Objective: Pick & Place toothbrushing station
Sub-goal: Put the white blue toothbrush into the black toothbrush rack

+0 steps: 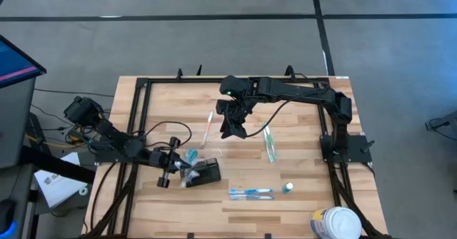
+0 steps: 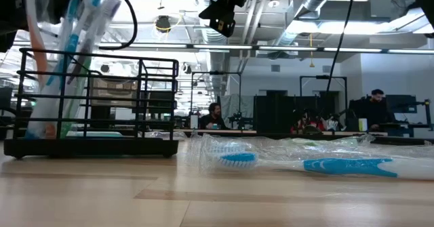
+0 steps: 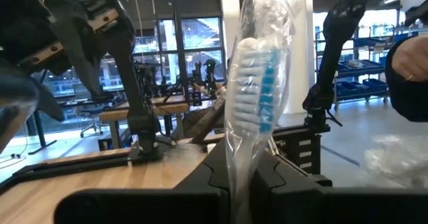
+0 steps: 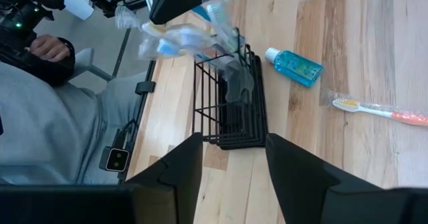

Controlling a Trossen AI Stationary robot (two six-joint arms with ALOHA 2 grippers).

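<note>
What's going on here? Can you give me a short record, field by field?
Left gripper: shut on a wrapped blue toothbrush, held over the black wire rack
Right gripper: open, empty, raised above the table
Loose on table: two blue toothbrushes, orange toothbrush, small blue bottle
Table corner: white tub

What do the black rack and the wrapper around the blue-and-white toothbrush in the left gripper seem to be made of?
Black open-frame rack: probably thin metal wire with a matte dark coating, since its bars are slim and you can see through it. Wrapper on the blue-and-white toothbrush held by the left gripper: seemingly thin clear plastic film, glossy and wrinkled.
</note>
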